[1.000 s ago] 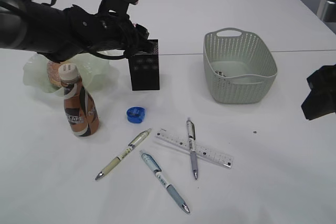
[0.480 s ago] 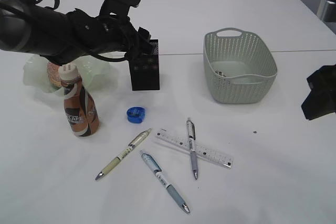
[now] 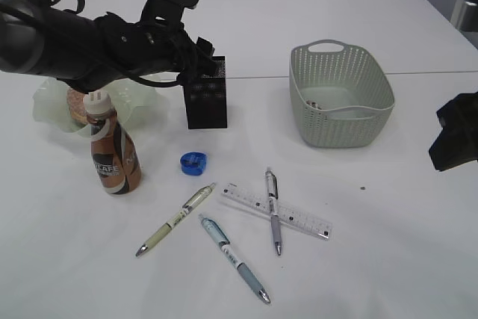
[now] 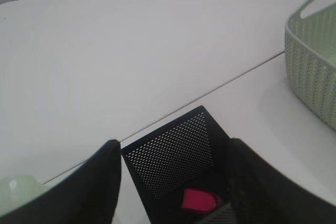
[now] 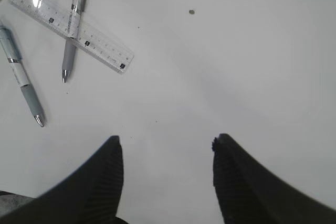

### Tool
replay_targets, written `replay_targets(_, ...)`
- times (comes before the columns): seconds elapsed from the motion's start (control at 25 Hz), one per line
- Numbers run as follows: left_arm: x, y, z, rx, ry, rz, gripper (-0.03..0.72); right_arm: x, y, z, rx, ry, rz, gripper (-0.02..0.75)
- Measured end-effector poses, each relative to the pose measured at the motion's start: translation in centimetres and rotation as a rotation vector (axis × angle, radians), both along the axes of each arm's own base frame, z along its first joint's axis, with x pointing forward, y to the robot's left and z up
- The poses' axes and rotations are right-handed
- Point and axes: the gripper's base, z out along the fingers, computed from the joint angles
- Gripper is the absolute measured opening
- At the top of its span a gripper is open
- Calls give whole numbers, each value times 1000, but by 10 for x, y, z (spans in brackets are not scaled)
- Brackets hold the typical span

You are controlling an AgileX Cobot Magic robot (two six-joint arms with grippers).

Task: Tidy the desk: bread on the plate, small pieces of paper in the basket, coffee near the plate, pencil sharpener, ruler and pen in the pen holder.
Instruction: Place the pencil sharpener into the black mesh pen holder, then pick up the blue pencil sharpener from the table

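The left arm (image 3: 67, 42) is a thick black tube with looping black cables and a flat black bracket, and the right gripper (image 5: 167, 182) has two dark ribbed fingers.

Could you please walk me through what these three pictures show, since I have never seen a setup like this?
This is a two-armed robot tidying a white table. The wide picture comes from a camera facing the table. The other two come from cameras on each wrist, looking out between the jaws.

The left gripper hangs over the black pen holder, jaws apart, with something pink inside the holder. The right gripper hovers open and empty over bare table.

Also there: a basket, a coffee bottle beside a green plate with bread, a blue sharpener, a ruler and three pens.
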Motion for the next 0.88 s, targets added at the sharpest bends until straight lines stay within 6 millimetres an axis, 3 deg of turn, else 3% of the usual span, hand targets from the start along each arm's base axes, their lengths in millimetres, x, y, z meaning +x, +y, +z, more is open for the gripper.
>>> replay_targets(0.2, 0, 0, 3, -5, -5, 1, 465, 0, 0, 0, 0, 0, 0, 405)
replay_targets(0.32, -6, 0, 24, -44, 1, -13, 465, 0, 0, 0, 0, 0, 0, 405)
replay_targets(0.6, -41, -5, 68, -34, 167, -248, 371, 0, -1, 0, -14, -4, 2, 405)
replay_targets(0.76, -60, -1, 78, 49, 278, -330, 354, 0, -1, 0, -14, -4, 2, 405)
replay_targets(0.88, -71, 12, 78, 147, 408, -269, 352, 0, -1, 0, -14, -4, 2, 404)
